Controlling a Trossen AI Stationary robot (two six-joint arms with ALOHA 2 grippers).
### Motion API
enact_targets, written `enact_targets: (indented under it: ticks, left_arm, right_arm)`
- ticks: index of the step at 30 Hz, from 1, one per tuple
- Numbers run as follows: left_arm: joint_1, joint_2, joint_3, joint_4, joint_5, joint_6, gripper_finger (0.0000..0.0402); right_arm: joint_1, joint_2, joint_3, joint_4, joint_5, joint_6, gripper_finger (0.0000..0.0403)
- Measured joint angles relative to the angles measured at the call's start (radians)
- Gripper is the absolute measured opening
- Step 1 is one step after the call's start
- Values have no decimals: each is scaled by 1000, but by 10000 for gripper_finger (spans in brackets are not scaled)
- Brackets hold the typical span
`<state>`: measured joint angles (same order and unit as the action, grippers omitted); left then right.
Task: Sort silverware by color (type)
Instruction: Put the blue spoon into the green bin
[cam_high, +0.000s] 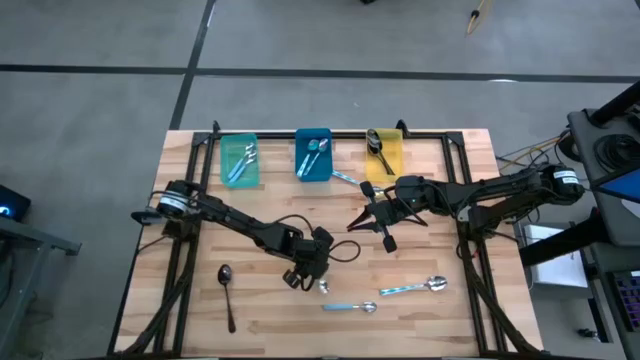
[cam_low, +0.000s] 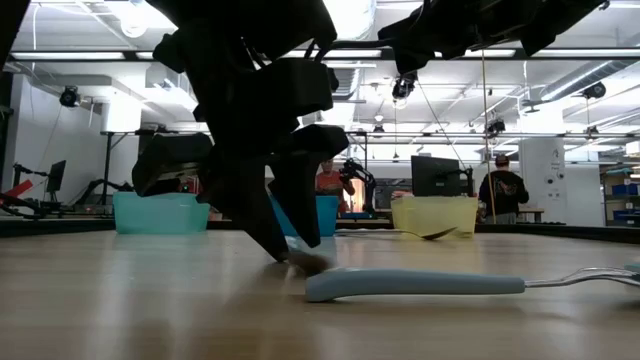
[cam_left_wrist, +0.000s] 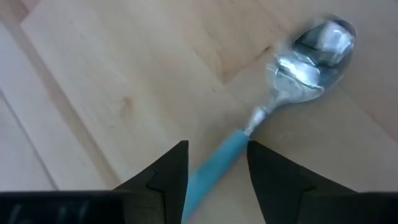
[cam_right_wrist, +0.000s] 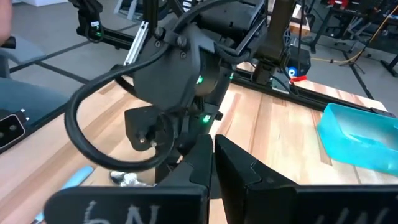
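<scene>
Sorting is partly done: spoons lie in the three bins (cam_high: 239, 176) far beyond the left tool (cam_left_wrist: 216, 167), whose fingers stand apart astride a blue-handled spoon (cam_left_wrist: 292, 74) on the tabletop (cam_high: 270, 310), right tool (cam_high: 383, 222) shut, empty.

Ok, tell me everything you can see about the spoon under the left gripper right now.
The spoon has a shiny silver bowl, a short silver neck and a light-blue handle that looks plastic. It lies flat on the wooden table, bowl up. Its handle runs between the left gripper's open fingers, which straddle it without clearly pinching it. In the high view it sits near the table's middle, toward the front edge.
</scene>
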<state>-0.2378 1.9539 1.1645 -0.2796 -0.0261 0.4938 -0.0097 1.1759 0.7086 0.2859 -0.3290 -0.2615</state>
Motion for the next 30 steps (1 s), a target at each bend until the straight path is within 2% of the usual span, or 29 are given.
enact_targets:
  ticks: [8, 11, 15, 18, 24, 30]
  left_arm:
    - [8, 20, 2, -10, 43, -56, 108]
    - [7, 24, 1, -16, 39, -110, 80]
    - [7, 26, -10, -16, 32, -211, 24]
    - [7, 27, -20, -8, 18, -296, 13]
    - [-1, 16, -26, -4, -85, -494, 8]
    - [-35, -8, -30, -10, -247, -629, 7]
  right_arm:
    - [-1, 0, 0, -2, 0, 0, 9]
    - [0, 0, 0, -2, 0, -1, 9]
    - [0, 0, 0, -2, 0, -4, 9]
    - [0, 0, 0, -2, 0, -4, 9]
    - [0, 0, 0, -2, 0, -4, 9]
    - [0, -10, 0, -4, 18, 19, 9]
